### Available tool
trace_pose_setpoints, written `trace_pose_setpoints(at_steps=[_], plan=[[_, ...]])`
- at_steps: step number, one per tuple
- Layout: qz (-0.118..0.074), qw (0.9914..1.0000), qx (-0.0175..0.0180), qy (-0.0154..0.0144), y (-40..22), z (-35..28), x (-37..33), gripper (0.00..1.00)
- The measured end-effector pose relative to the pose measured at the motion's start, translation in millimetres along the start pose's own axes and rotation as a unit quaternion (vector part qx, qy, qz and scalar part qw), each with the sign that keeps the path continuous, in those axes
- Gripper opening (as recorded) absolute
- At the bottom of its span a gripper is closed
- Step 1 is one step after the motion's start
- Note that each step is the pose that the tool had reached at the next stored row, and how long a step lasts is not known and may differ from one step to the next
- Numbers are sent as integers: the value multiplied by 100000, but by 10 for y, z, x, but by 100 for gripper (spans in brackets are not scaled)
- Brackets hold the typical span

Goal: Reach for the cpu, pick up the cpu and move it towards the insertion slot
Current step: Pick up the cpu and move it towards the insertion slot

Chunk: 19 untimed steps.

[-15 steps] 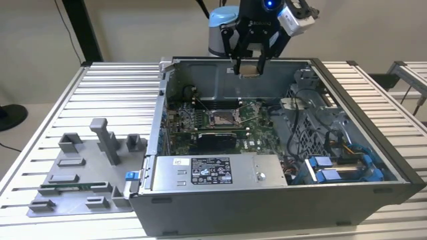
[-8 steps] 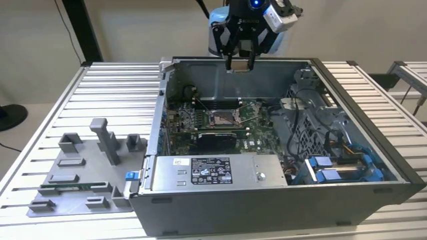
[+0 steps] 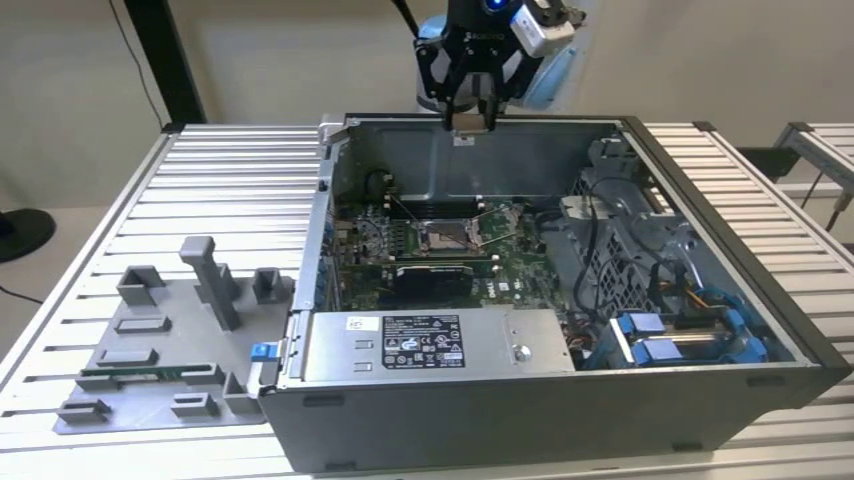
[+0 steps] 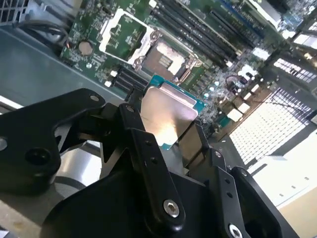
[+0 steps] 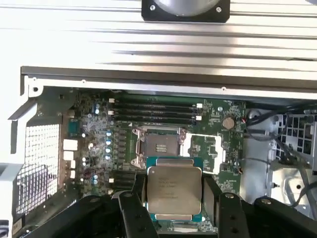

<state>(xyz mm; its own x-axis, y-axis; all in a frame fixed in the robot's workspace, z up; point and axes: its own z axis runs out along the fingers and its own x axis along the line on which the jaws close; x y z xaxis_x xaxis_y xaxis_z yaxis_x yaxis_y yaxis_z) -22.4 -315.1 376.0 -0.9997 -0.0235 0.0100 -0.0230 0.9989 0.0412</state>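
The cpu [image 5: 174,191], a flat square chip with a silvery top and a thin green rim, is held between my black fingers. In the second wrist view the cpu [image 4: 166,110] shows the same way. My gripper [image 3: 469,122] is shut on it, high over the far wall of the open computer case [image 3: 534,420]. The insertion slot [image 3: 442,238], a silver-framed socket with a dark centre, lies open on the green motherboard below. In both wrist views the insertion slot [image 5: 159,145] [image 4: 166,60] sits just beyond the chip's edge.
A grey plastic tray [image 3: 160,385] with upright posts and a green memory stick lies on the slatted table at the exterior view's left. Inside the case are a power supply [image 3: 427,342], cables and blue drive brackets [image 3: 674,340]. Memory slots [image 5: 153,111] run beside the socket.
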Motion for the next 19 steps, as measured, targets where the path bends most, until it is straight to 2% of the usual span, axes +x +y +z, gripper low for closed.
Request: trace_pose_setpoints(at_steps=[3,8,19], plan=[[144,100000,5,-2,35,21,57,0],[524,99999,-7,-17,56,38,150,0],[524,99999,-7,-19,57,38,162,0]])
